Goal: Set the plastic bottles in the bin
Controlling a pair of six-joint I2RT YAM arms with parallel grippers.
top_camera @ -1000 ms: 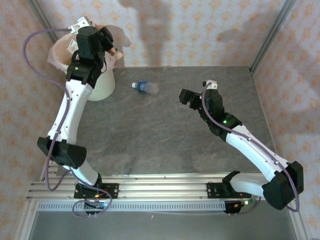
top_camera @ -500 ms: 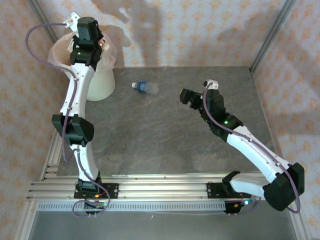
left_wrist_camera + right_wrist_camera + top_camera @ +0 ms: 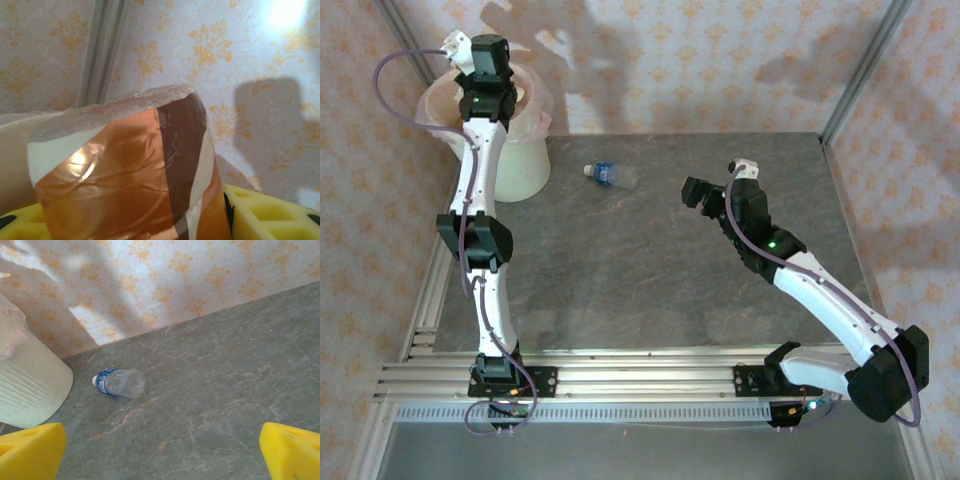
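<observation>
Left gripper (image 3: 135, 220) hangs over the large white round plastic bin (image 3: 525, 165), pinching a crumpled clear plastic orange-labelled bottle (image 3: 125, 165). Right gripper (image 3: 162, 452) stands spread wide, well right of the bin. A clear plastic blue-labelled bottle (image 3: 610, 176) lies on its side on the grey table (image 3: 650, 270) near the bin's right, long axis left-right, white cap toward the bin.

Bottle (image 3: 125, 170) in left claw (image 3: 145, 220): clear plastic w/ glossy, wrinkled orange-brown film label. Ahead of right claw (image 3: 162, 450): matt stone-look tabletop (image 3: 225, 390) & ribbed plastic bin (image 3: 30, 385).
</observation>
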